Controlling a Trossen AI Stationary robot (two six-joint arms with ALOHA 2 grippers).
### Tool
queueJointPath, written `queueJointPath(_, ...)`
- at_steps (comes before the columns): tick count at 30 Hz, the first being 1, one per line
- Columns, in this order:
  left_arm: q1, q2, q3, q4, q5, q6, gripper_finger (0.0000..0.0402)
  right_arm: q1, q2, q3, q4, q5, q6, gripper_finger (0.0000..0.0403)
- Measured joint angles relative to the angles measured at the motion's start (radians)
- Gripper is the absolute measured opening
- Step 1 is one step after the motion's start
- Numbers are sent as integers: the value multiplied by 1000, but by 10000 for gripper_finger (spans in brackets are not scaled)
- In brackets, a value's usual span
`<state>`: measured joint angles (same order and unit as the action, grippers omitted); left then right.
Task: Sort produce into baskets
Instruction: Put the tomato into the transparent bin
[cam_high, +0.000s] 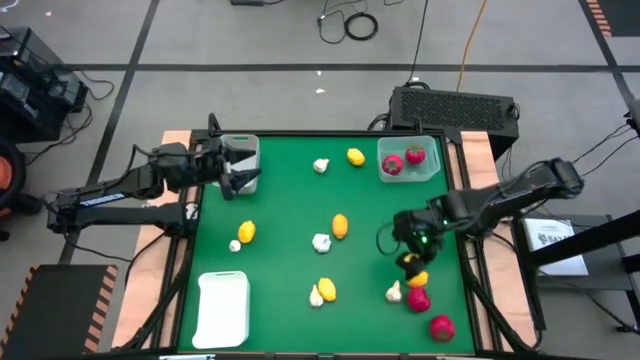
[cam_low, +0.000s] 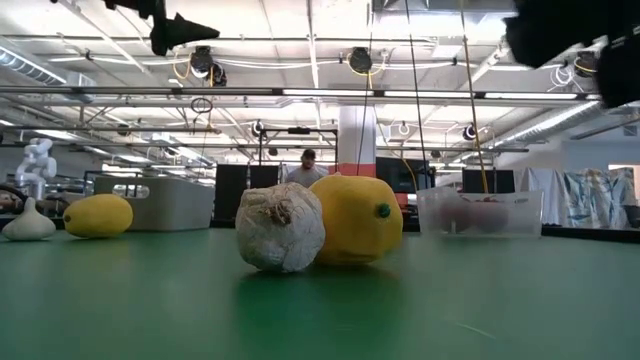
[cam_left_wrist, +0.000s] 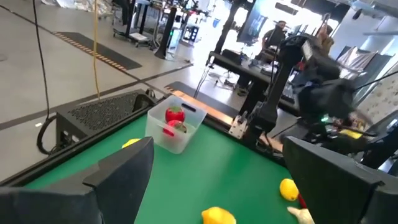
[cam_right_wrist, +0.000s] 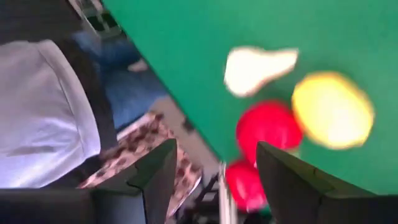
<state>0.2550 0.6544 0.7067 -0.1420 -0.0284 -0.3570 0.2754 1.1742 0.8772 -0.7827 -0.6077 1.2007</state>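
Note:
The produce lies scattered on the green table (cam_high: 290, 200). My right gripper (cam_high: 411, 262) hangs open, tilted down, over a cluster near the table's right front: a yellow fruit (cam_right_wrist: 333, 111), a garlic bulb (cam_right_wrist: 258, 68) and two red fruits (cam_right_wrist: 268, 123) (cam_right_wrist: 245, 183). It touches none of them. My left gripper (cam_high: 240, 170) stands open and level at the grey-white basket (cam_high: 240, 150) at the far left, with nothing between its fingers. The clear basket (cam_high: 410, 160) at the far right holds two red fruits (cam_left_wrist: 175, 116). The white tray (cam_high: 222, 305) lies at the near left.
Loose yellow fruits (cam_high: 340, 226) (cam_high: 246, 231) (cam_high: 355, 156) (cam_high: 326, 289) and garlic bulbs (cam_high: 321, 242) (cam_high: 321, 166) lie across the table's middle. In the low view a garlic bulb (cam_low: 280, 228) leans against a yellow fruit (cam_low: 355, 220). A person (cam_low: 306, 168) stands in the room beyond.

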Motion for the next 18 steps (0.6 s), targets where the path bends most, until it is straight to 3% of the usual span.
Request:
queueJointPath(9,0,0,0,-70,0,5,361,283,3,0,35,11,590,210)
queueJointPath(12,0,0,0,-76,0,7,361,364,19,0,90,83,773,210)
queueJointPath(15,0,0,0,-80,0,31,361,431,46,0,139,184,875,211)
queueJointPath(18,0,0,0,-80,0,33,361,465,78,1,140,214,905,220)
